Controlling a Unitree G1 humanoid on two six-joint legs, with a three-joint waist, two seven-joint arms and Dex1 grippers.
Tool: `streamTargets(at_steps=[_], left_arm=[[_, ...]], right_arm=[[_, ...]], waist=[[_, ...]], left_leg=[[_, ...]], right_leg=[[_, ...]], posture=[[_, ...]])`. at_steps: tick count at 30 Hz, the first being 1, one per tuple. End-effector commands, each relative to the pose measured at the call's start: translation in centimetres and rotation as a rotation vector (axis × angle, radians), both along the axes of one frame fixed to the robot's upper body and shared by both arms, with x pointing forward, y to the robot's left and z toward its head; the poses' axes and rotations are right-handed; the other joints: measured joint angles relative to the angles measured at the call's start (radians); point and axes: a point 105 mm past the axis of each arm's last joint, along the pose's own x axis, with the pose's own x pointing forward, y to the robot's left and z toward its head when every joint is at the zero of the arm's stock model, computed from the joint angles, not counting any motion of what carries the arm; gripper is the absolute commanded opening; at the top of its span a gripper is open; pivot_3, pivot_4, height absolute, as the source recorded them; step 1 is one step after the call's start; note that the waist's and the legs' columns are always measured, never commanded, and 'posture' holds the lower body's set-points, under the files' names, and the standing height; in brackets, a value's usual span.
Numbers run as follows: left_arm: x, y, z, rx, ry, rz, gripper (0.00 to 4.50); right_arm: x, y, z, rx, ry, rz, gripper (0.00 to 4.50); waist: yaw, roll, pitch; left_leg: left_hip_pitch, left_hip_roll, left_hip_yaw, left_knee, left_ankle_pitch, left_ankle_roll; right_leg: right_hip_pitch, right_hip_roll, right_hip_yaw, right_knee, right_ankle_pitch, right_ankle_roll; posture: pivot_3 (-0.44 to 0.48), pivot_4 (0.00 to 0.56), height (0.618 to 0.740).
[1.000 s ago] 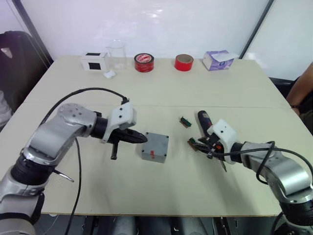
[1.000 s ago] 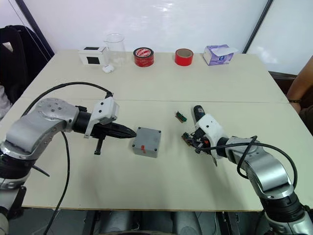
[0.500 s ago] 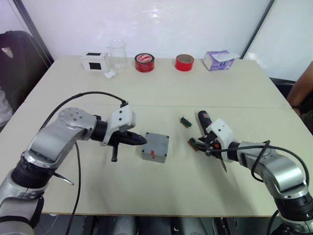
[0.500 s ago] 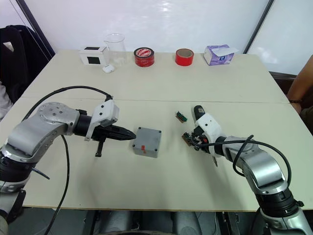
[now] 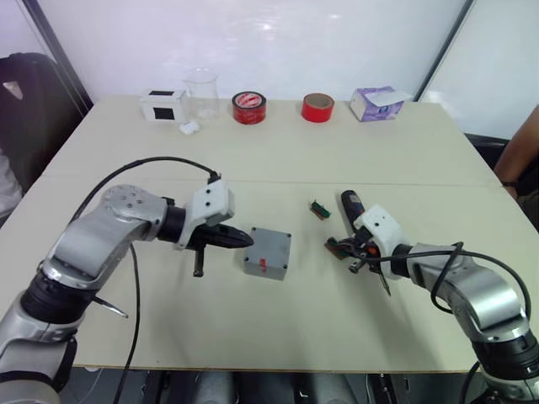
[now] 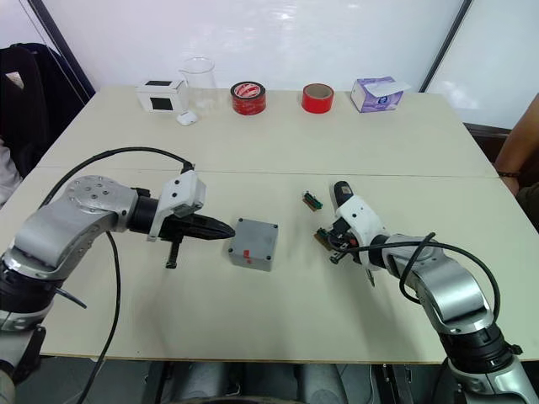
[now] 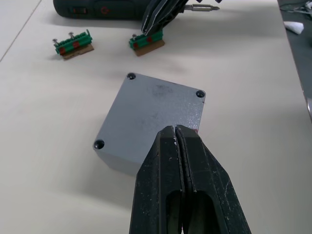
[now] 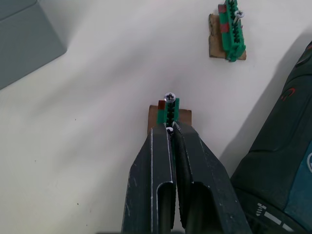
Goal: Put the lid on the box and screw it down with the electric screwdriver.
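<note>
On the pale table [image 5: 278,160], the small square grey box [image 5: 268,252] is seen near the middle, with the flat grey lid [image 7: 153,113] already laid on top of it. A small red mark is seen on the box's near side. 3 dark screw holes can be made out at the lid's corners in the left wrist view.

The left gripper [image 5: 244,239] is held just beside the box, on its left, and its 2 black fingers [image 7: 180,161] are pressed together with nothing between them. Whether the tips touch the box cannot be told.

The right gripper [image 8: 171,129] is placed to the right of the box, well apart from it. Its fingers are closed at the end of a small green screw holder on a brown base [image 8: 169,114]; a small silver screw head is seen right at their tips. A second green holder with screws [image 5: 318,209] is found nearby.

The black pen-shaped electric screwdriver [image 5: 350,204] is laid on the table just beside the right gripper, untouched.

Along the far edge, a white box with a black square [image 5: 163,105], a clear cup [image 5: 200,91], 2 red tape rolls [image 5: 249,108] and a tissue pack [image 5: 377,103] are lined up.
</note>
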Motion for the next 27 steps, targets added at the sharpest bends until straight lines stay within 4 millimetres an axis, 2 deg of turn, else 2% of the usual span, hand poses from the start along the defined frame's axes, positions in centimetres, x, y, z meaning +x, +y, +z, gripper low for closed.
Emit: streamTargets(at_steps=[1, 5, 9, 11, 14, 17, 27], left_arm=[[0.3, 0.2, 1.3, -0.057, -0.012, 0.024, 0.0], [1.1, 0.4, 2.1, -0.132, -0.005, 0.073, 0.0], [1.9, 0.6, 3.2, -0.232, -0.068, 0.105, 0.0], [1.8, 1.1, 2.6, -0.21, -0.028, 0.103, 0.0], [1.6, 2.0, 1.6, -0.167, 0.031, 0.112, 0.0], [1.0, 3.2, 0.5, -0.111, 0.063, 0.127, 0.0], [0.0, 3.7, -0.3, -0.106, 0.073, 0.184, 0.0]], right_arm=[[0.1, 0.4, 2.6, 0.023, -0.096, 0.022, 0.11], [-0.1, 0.5, 3.4, 0.039, -0.116, 0.018, 0.11], [-0.3, 0.5, 4.3, 0.06, -0.135, 0.012, 0.11], [-0.5, 1.5, 5.0, 0.089, -0.158, 0.048, 0.11], [-1.0, 4.2, 6.1, 0.161, -0.198, 0.164, 0.11], [-1.0, 6.8, 6.2, 0.187, -0.215, 0.248, 0.11], [-0.8, 8.9, 4.8, 0.174, -0.2, 0.332, 0.11]], waist=[[0.0, 0.0, 0.0], [-0.001, 0.0, 0.0], [0.002, 0.0, 0.0], [-0.001, 0.0, 0.0], [-0.007, 0.0, 0.0], [-0.007, 0.001, 0.001], [-0.001, 0.001, 0.001]], left_leg=[[0.0, 0.0, 0.0, 0.0, 0.0, 0.0], [0.0, 0.0, 0.0, 0.0, 0.0, 0.0], [0.0, 0.0, 0.0, 0.0, 0.0, 0.0], [0.0, 0.0, 0.0, 0.0, 0.0, 0.0], [0.001, 0.0, 0.0, 0.0, 0.0, 0.0], [0.001, 0.002, -0.001, -0.001, 0.0, 0.0], [-0.001, -0.001, 0.0, 0.0, 0.0, 0.0]], right_leg=[[0.0, 0.0, 0.0, 0.0, 0.0, 0.0], [0.0, 0.0, 0.0, 0.0, 0.0, 0.0], [0.0, 0.0, 0.0, 0.0, 0.0, 0.0], [0.0, 0.0, 0.0, 0.0, 0.0, 0.001], [0.0, 0.0, 0.0, 0.0, 0.0, 0.001], [0.0, 0.002, 0.0, 0.001, 0.0, 0.001], [0.0, -0.002, 0.0, -0.001, 0.0, 0.0]], posture=[[0.0, 0.15, 0.74], [0.0, 0.15, 0.74], [0.0, 0.15, 0.74], [0.0, 0.15, 0.74], [0.0, 0.15, 0.74], [0.0, 0.15, 0.74], [0.0, 0.15, 0.74]])
